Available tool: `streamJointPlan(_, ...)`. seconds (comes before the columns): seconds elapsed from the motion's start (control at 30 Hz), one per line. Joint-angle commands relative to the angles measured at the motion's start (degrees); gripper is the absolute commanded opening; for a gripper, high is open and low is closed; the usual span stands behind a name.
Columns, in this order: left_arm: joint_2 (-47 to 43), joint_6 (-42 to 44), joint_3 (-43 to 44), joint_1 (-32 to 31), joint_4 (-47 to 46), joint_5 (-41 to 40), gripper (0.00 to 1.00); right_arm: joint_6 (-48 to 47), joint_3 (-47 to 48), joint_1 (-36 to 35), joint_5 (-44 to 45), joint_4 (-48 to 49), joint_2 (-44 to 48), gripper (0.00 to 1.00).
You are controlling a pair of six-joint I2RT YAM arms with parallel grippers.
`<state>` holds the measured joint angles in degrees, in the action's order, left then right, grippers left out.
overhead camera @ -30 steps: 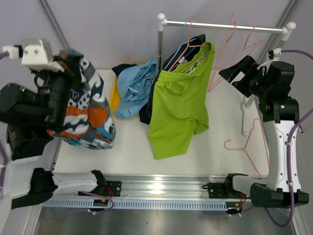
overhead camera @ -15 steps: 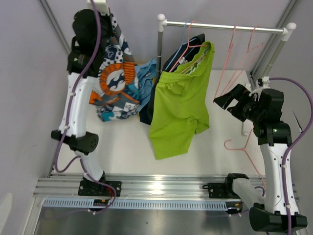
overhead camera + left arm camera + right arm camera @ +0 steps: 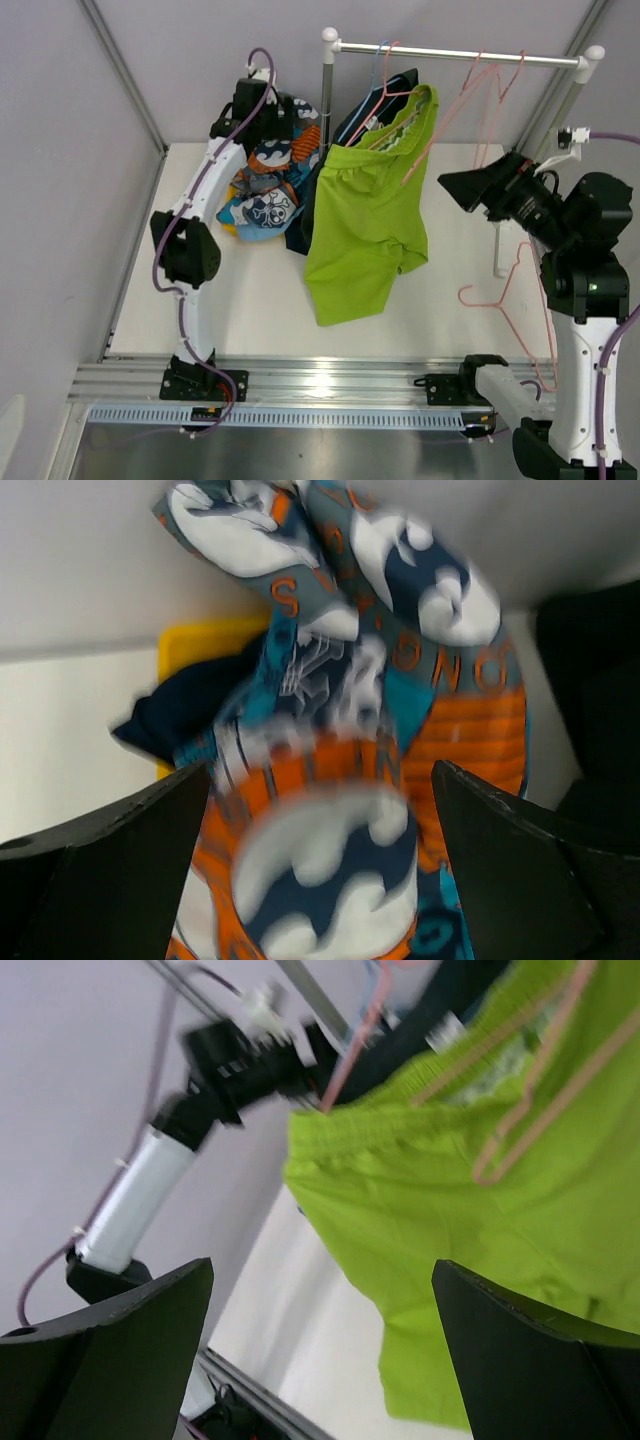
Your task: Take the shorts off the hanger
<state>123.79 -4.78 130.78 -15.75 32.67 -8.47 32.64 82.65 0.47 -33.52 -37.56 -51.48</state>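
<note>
The top view shows green shorts [image 3: 365, 215] hanging; the left wrist view shows patterned shorts [image 3: 420, 600] instead. The left gripper [image 3: 320, 780] and right gripper [image 3: 322, 1265] both have fingers spread wide.

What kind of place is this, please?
Probably a robotics test cell, not a home: bare grey panel walls, an aluminium rail carrying two robot arms, and a small clothes rack staged on a white table.

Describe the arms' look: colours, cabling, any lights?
Left arm and right arm match: white tubular links, black joint housings, purple cables looped alongside. Green light on the right arm's black housing. End effector fingers are black wedges.
</note>
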Motion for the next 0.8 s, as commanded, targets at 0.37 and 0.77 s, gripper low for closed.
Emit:
streamJointPlan(0.37, -65.3, -4.7, -61.8, -6.3, -3.5, 2.5, 0.99, -1.5, 25.8, -18.7, 18.7, 9.0, -29.9, 0.68)
streamJointPlan(0.77, -87.6, -10.7, -82.3, -6.7, -0.4, 4.2, 0.99, -2.9, 34.2, -20.9, 26.5, 8.2, -44.7, 0.44)
